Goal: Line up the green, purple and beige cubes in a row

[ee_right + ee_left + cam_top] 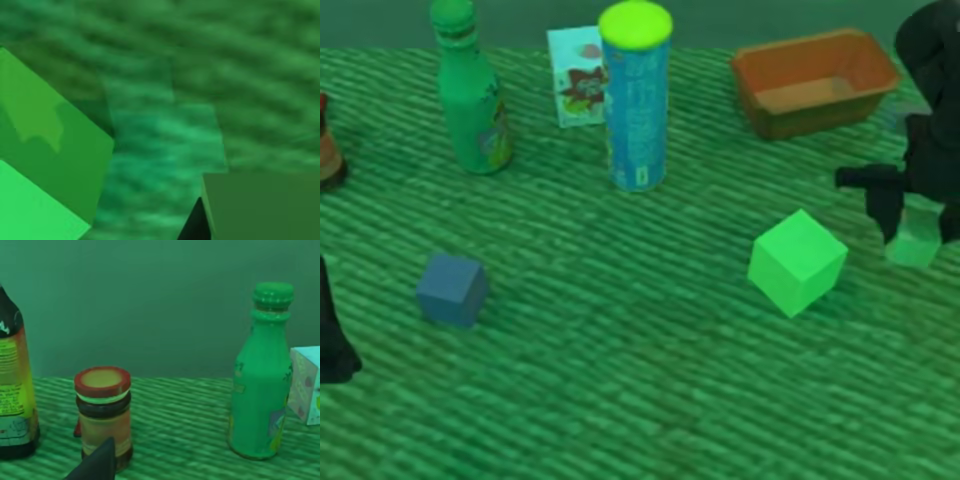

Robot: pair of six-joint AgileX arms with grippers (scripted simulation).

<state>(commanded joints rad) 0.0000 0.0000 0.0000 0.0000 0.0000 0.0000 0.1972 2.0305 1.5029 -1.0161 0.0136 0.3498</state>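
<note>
Right gripper (pixel 918 215) around beige cube (pixel 917 243), beside green cube (pixel 797 262)

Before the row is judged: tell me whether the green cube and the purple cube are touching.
Apart. The top view shows the green cube toward the right and the purple cube toward the left, with bare green mat between them.

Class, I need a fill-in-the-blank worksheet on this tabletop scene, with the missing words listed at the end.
1. The large lime green cube lies on the table's ____ half.
2. The dull bluish-purple cube lies to the ____ of the green cube.
3. The small pale tan cube sits under the ____ gripper.
4. The tall blue can has a ____ lid.

Missing words: right; left; right; yellow
</note>
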